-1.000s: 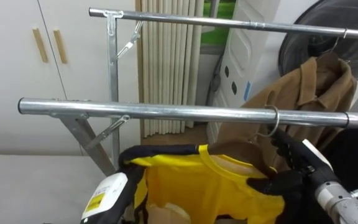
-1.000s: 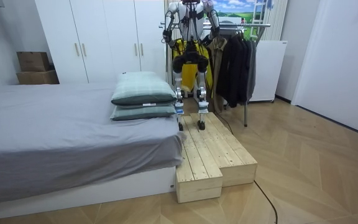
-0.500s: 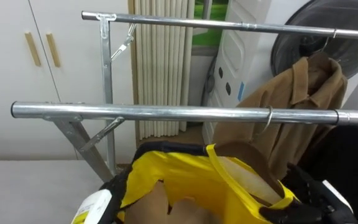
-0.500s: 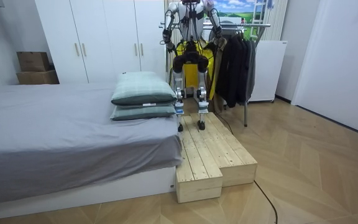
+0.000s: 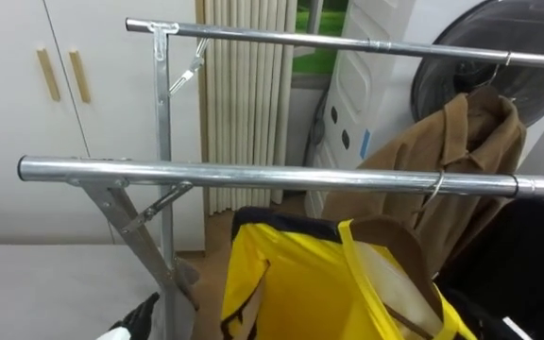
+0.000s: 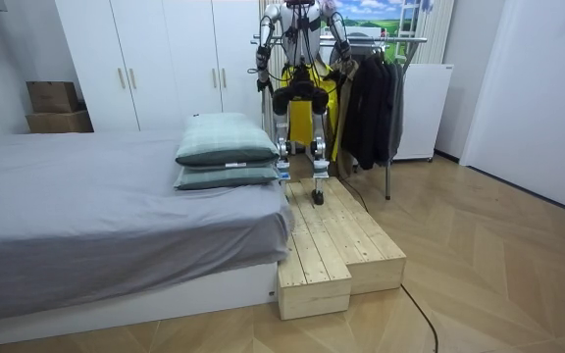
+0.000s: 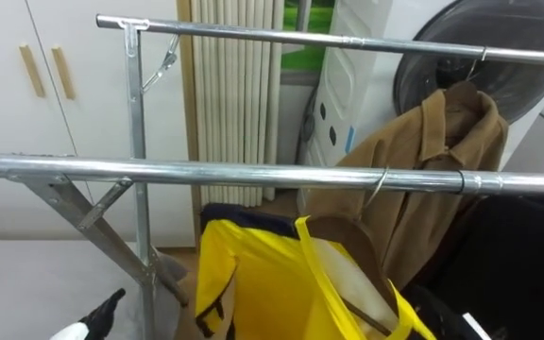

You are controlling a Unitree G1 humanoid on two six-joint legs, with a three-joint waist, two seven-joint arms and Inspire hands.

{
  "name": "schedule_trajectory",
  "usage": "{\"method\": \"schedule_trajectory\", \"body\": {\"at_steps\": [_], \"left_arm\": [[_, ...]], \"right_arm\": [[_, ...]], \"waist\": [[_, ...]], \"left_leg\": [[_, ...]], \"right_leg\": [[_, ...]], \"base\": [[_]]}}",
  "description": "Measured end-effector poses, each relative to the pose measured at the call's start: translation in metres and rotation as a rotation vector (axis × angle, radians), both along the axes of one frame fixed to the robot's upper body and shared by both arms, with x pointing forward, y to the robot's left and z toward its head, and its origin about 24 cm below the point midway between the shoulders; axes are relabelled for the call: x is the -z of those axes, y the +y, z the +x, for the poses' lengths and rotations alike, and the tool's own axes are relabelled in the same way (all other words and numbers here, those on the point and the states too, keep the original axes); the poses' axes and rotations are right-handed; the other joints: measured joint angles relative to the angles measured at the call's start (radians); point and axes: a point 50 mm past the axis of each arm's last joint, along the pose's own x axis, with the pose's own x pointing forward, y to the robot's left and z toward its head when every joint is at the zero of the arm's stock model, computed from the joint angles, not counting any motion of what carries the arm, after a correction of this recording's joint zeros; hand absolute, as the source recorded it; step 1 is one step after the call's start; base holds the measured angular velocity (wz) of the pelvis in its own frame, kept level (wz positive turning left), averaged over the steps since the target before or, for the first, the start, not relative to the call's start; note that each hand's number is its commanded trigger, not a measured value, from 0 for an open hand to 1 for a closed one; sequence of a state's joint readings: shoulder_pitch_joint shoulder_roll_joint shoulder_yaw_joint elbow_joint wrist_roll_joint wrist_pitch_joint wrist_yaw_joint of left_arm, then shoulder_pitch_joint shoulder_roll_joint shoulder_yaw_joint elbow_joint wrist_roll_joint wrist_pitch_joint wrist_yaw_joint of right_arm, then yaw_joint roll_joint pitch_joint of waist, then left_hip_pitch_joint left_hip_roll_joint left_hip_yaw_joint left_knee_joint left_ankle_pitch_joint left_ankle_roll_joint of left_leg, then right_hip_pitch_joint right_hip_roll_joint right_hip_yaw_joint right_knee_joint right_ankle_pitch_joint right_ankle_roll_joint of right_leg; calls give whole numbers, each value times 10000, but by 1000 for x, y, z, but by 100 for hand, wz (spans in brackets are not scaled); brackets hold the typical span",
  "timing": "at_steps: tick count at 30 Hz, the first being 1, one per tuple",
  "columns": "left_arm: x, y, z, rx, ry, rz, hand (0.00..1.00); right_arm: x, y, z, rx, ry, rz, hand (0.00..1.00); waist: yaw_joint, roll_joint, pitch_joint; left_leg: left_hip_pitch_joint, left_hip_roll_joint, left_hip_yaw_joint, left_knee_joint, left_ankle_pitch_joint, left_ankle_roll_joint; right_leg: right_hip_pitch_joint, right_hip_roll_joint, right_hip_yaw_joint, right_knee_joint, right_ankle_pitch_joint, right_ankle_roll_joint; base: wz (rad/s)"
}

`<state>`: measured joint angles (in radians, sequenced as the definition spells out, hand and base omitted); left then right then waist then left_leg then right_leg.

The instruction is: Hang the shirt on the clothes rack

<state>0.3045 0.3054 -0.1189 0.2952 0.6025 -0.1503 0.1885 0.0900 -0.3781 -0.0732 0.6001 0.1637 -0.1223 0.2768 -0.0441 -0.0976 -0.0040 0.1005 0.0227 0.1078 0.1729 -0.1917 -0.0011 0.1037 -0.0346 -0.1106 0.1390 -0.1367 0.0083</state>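
Observation:
A yellow shirt [image 5: 291, 283] with a dark collar edge hangs on a wooden hanger [image 5: 399, 255]. The hanger's metal hook [image 5: 436, 185] sits over the near rail [image 5: 234, 173] of the clothes rack. The shirt also shows in front of the robot in the room view [image 6: 328, 93]. My left hand [image 5: 136, 316] pokes in at the bottom left, below the rail and apart from the shirt. A dark part of my right hand [image 7: 456, 316] shows at the bottom right, under the hanger's right end. Neither hand touches the hanger.
A brown jacket [image 5: 466, 142] hangs from the far rail [image 5: 348, 42]; dark coats [image 6: 371, 98] hang further right. White wardrobe doors [image 5: 26, 113] stand to the left. The robot stands on a wooden platform [image 6: 346, 245] beside the bed [image 6: 96, 216].
Both hands have dropped away from the hanger and shirt. The hook has slid a little to the right on the near rail, and the shirt now hangs at a slant.

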Motion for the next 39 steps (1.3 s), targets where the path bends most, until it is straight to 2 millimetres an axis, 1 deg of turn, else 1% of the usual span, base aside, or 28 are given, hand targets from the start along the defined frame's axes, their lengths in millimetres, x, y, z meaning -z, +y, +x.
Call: {"method": "schedule_trajectory", "body": {"at_steps": [2,6,9,10,11,12,14,15,17,20,22,25,26,27,28,30,31,34,35,38,39], "left_arm": [[5,1,-4,-68,259,18,0],[14,5,-11,-264,728,78,0],[23,9,-18,-499,1099,163,0],[27,11,-23,-625,1290,214,0],[29,12,-25,-685,1410,248,0],[33,14,-30,-810,1603,308,0],[36,16,-38,-974,1814,359,0],[39,17,-42,-1041,2002,389,0],[43,20,-47,-1138,2266,445,0],[46,23,-53,-1307,2470,493,0],[50,27,-59,-1609,2647,574,0],[58,35,-74,-2137,3121,811,0],[64,38,-85,-2341,3599,933,0],[68,41,-95,-2530,4029,1017,0],[70,42,-98,-2612,4166,1022,0],[76,41,-115,-2990,4817,912,0],[79,39,-120,-3095,5078,843,0],[83,34,-122,-3314,5266,601,0],[84,34,-120,-3292,5341,548,0],[86,33,-122,-3526,5491,307,0],[87,32,-123,-3628,5545,206,0]], "right_arm": [[4,0,-5,18,165,98,0],[12,0,-13,220,461,692,0],[14,1,-15,284,491,869,0],[15,0,-19,310,580,914,0],[16,0,-20,354,587,965,0],[16,0,-22,488,552,1141,0],[18,1,-26,526,605,1230,0],[20,2,-27,583,662,1295,0],[21,4,-28,597,668,1387,0],[25,9,-33,816,720,1750,0],[30,13,-37,1139,768,2179,0],[38,19,-47,1908,742,3195,0],[39,19,-50,2139,708,3489,0],[39,19,-51,2333,636,3713,0],[39,19,-51,2366,605,3758,0],[36,20,-50,2508,421,4053,0],[33,21,-47,2506,267,4187,0],[25,23,-40,2382,-244,4402,0],[20,24,-37,2260,-509,4524,0],[4,29,-28,2227,-1509,5427,0],[-3,32,-24,2112,-1867,5716,0]], "waist": [[0,21,-10],[-10,72,8],[-20,124,-12],[-9,145,-14],[5,151,-12],[18,185,7],[7,159,-11],[0,186,8],[-17,195,16],[-20,172,8],[-16,156,-22],[120,173,-14],[187,209,-20],[180,226,-11],[179,230,-8],[238,229,-5],[295,245,-3],[436,350,8],[461,401,5],[558,565,25],[563,605,-10]], "left_leg": [[2,1,-14,1,-8,-8],[5,12,-14,-1,-17,-16],[15,11,-9,-3,-18,-16],[23,12,-9,-6,-18,-16],[32,13,-4,-10,-18,-17],[28,14,5,-14,-18,-17],[-3,13,10,-13,-19,-18],[-8,10,10,-13,-18,-18],[-11,10,11,-20,-19,-19],[-11,12,14,-53,-20,-21],[9,19,21,-61,-29,-35],[100,47,63,-92,-50,-67],[176,63,78,-105,-92,-78],[203,66,114,-103,-108,-73],[204,68,142,-101,-115,-67],[180,73,194,-67,-144,-56],[167,84,229,-29,-164,-58],[149,104,296,6,-192,-57],[153,115,322,24,-210,-59],[168,161,489,28,-228,-83],[157,174,543,25,-234,-91]], "right_leg": [[11,0,-20,-2,0,0],[1,14,-8,32,1,-1],[4,14,-5,47,1,-2],[11,17,2,46,1,-2],[12,18,10,43,1,-2],[11,20,13,24,1,-2],[9,20,14,-31,0,-3],[9,19,16,-43,0,-3],[-1,21,21,-55,-2,-5],[-34,29,23,-58,-7,-12],[-29,35,32,-50,-7,-13],[10,68,105,-24,-4,-16],[63,82,129,-24,-5,-15],[80,82,119,-23,-5,-15],[78,83,122,-23,-5,-15],[61,86,164,-16,-5,-15],[33,95,206,-15,-5,-16],[21,112,279,14,3,-26],[28,123,296,33,3,-26],[-19,169,441,50,2,-27],[-70,184,507,56,-4,-37]], "base": [[2],[0],[0],[0],[0],[0],[0],[0],[0],[0],[0],[-7],[-12],[-9],[-5],[-8],[-11],[-11],[-6],[-13],[-15]]}}
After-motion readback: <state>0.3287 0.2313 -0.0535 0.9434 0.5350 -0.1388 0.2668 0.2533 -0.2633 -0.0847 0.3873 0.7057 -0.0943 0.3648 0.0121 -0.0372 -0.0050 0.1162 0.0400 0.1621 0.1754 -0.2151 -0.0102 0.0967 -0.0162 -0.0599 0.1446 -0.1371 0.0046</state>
